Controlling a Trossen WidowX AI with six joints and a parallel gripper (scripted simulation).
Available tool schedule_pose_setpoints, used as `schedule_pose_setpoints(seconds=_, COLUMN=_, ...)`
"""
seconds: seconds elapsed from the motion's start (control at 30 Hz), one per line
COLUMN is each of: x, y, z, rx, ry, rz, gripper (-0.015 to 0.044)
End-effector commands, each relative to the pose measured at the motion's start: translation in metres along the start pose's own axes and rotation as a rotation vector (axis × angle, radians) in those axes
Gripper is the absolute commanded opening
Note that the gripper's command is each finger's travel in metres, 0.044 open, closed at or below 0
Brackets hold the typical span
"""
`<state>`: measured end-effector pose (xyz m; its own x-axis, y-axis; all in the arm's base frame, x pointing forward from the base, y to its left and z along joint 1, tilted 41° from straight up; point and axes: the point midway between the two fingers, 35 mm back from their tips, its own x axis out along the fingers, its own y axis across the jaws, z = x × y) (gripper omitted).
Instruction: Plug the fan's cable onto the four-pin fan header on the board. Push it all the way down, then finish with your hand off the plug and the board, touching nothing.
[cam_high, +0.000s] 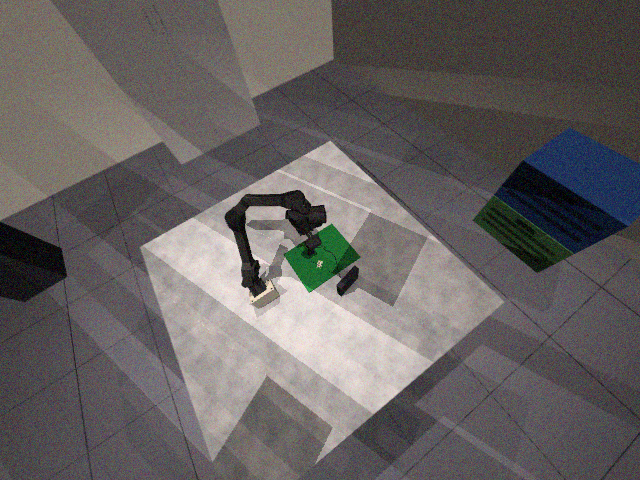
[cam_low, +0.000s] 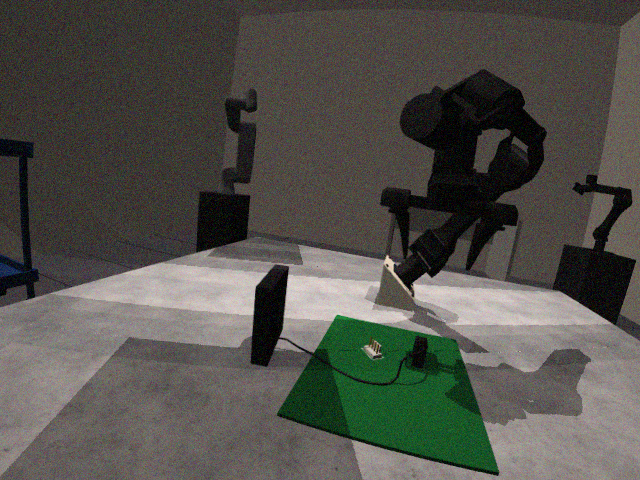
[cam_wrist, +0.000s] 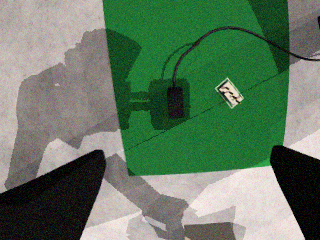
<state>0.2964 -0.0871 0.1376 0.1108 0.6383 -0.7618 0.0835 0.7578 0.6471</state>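
The green board (cam_high: 310, 279) (cam_low: 403, 413) (cam_wrist: 210, 135) lies on the table. The white four-pin header (cam_high: 319, 264) (cam_low: 373, 349) (cam_wrist: 230, 93) stands on it with its pins bare. The black plug (cam_low: 419, 352) (cam_wrist: 175, 102) is upright over the board, beside the header and apart from it; whether its base touches the board is unclear. The black cable (cam_low: 372, 383) (cam_wrist: 227, 28) curves from the plug to the black fan block (cam_high: 347, 280) (cam_low: 268, 315). My gripper (cam_low: 437, 262) (cam_wrist: 188, 156) is wide open and empty, above the board and clear of the plug.
The arm's pale wedge base (cam_high: 264, 295) (cam_low: 395, 291) is on the table beside the board. The fan block stands upright off the board's other side. A blue and green structure (cam_high: 578, 180) is beyond the table. Other arms on black pedestals (cam_low: 223, 219) (cam_low: 593, 279) stand in the background.
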Motion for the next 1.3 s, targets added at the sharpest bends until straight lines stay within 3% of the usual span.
schedule_pose_setpoints(seconds=0.0, x=0.005, y=0.005, z=-0.009, rx=-0.047, ry=0.051, rz=0.0, gripper=0.044)
schedule_pose_setpoints(seconds=0.17, x=0.026, y=0.004, z=-0.007, rx=-0.047, ry=0.05, rz=-0.002, gripper=0.044)
schedule_pose_setpoints(seconds=0.4, x=0.103, y=0.005, z=-0.013, rx=-0.048, ry=0.049, rz=0.002, gripper=0.044)
schedule_pose_setpoints(seconds=1.27, x=0.138, y=0.005, z=-0.014, rx=-0.048, ry=0.049, rz=0.003, gripper=0.044)
